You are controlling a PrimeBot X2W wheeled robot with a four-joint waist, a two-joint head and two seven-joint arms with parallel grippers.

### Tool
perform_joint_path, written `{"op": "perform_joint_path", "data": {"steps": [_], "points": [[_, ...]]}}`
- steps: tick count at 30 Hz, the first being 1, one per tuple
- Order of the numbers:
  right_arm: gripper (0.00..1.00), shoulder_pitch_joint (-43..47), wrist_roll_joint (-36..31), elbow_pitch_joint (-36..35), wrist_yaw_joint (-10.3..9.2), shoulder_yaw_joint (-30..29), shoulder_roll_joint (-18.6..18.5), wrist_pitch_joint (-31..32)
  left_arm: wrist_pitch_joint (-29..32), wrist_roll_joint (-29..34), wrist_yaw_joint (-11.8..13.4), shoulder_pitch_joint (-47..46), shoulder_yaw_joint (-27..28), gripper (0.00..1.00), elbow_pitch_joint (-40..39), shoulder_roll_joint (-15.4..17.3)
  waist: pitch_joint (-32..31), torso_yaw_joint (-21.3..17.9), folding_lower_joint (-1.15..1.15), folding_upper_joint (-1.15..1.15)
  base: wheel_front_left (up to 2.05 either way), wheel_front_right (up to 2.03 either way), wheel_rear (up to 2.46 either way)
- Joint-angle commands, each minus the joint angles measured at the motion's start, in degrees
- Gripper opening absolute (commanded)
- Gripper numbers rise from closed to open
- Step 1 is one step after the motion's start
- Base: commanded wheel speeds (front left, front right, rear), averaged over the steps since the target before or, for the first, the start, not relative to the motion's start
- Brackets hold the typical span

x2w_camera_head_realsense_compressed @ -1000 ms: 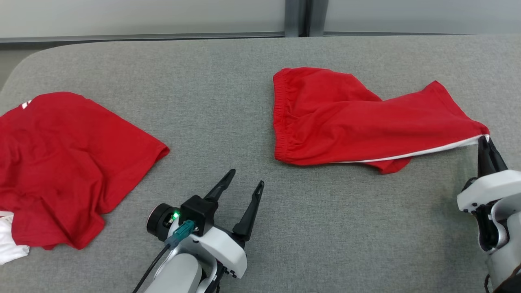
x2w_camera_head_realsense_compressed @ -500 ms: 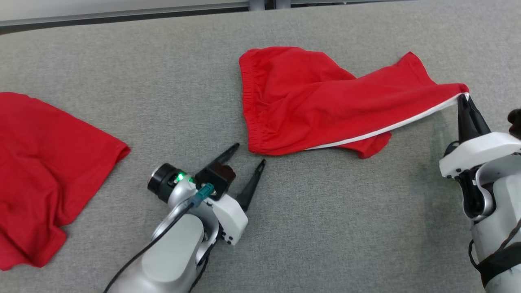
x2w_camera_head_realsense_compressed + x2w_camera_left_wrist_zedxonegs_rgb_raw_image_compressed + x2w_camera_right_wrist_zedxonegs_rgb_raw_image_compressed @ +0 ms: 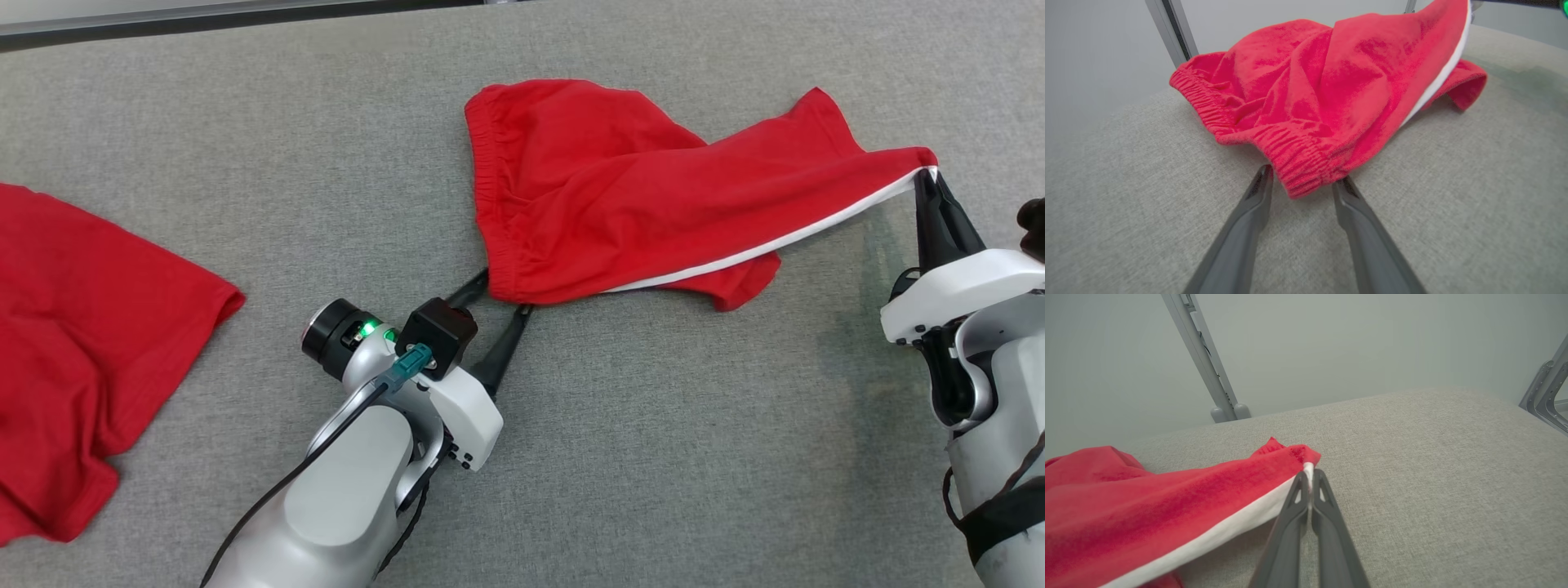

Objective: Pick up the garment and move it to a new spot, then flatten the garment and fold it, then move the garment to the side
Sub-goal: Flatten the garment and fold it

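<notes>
Currently, my right gripper [image 3: 927, 178] is closed tight on the shorts [image 3: 620, 204]. Both of its fingers are pinched together over the corner of one leg hem, at the end of the white stripe [image 3: 784, 241]. In the right wrist view the two fingers meet with only cloth between them.

My left gripper [image 3: 500, 298] is partly open and closing. Its two fingers [image 3: 1241, 228] lie low over the table [image 3: 653, 457], one on each side of the near corner of the waistband [image 3: 1298, 163]. That corner sits between the fingertips. I cannot tell whether either fingertip is touching the cloth.

The shorts are red. They lie at the middle of the table, slightly toward my right side, with the gathered waistband on the left and the legs running to the right. The held leg is drawn out in a straight line toward the right gripper, and its stripe edge is raised off the surface. The other leg lies flat beneath it, with its hem showing below the stripe.

A second red cloth [image 3: 90, 327] lies rumpled at the far left of the table, well apart from the shorts. A grey metal post [image 3: 1204, 355] rises behind the far edge of the table against a pale wall [image 3: 1372, 343].
</notes>
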Motion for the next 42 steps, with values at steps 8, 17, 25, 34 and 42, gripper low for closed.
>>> {"op": "perform_joint_path", "data": {"steps": [8,17,25,34,42], "points": [[0.0,0.18,-1.1,0.74,-0.08,-1.07,-0.87,0.41,-0.12,0.66,-1.26,1.42,0.87,0.0,-2.46,0.27,-1.1,1.44,0.0,0.0,0.0,0.0,0.0],[0.0,-0.33,-1.53,0.3,-0.08,0.08,-2.26,0.01,-0.11,-0.12,-1.72,2.52,2.72,0.0,-7.35,1.34,-4.67,2.94,0.0,0.0,0.0,0.0,0.0],[0.0,-2.26,-1.54,-1.86,-0.09,3.37,-6.25,-1.02,-0.12,-6.72,-1.62,0.47,-1.74,0.0,-11.59,6.09,-10.33,4.02,0.0,0.0,0.0,0.0,0.0],[0.0,-4.62,-1.05,-6.73,-0.1,6.41,-10.62,-1.14,3.14,-17.0,-1.63,-6.27,-6.71,0.0,-19.05,14.34,-18.29,5.61,0.0,0.0,0.0,0.0,0.0],[0.0,-4.83,-1.37,-15.6,-0.1,4.29,-10.15,1.27,9.97,-20.24,0.08,-12.01,-4.11,0.0,-28.29,19.1,-22.65,6.03,0.0,0.0,0.0,0.0,0.0]]}}
